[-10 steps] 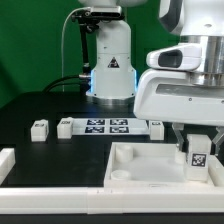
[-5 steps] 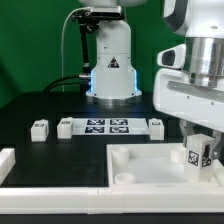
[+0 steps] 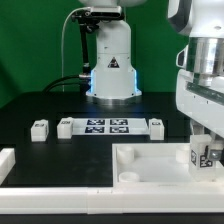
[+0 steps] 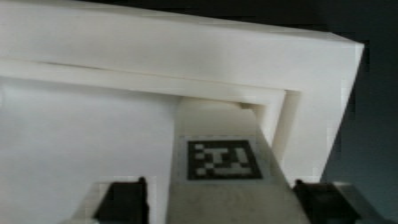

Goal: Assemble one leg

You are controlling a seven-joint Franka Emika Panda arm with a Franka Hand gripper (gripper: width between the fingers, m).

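Observation:
My gripper [image 3: 207, 150] is shut on the leg [image 3: 205, 156], a small white post with a black-and-white tag, and holds it upright over the near right corner of the large white tray-like piece [image 3: 150, 166]. In the wrist view the leg [image 4: 222, 150] stands between the two dark fingers [image 4: 125, 200], its far end close to the tray-like piece's raised corner wall [image 4: 302, 110]. Whether the leg touches the tray floor cannot be told.
The marker board [image 3: 107, 126] lies behind the tray-like piece, with small white parts beside it [image 3: 40, 128], [image 3: 66, 127], [image 3: 156, 125]. A white block [image 3: 6, 160] lies at the exterior view's left edge. The robot base [image 3: 110, 60] stands at the back.
My gripper has carried the leg slightly toward the exterior view's right, at the tray-like piece's right corner. The tray-like piece has also shifted slightly right.

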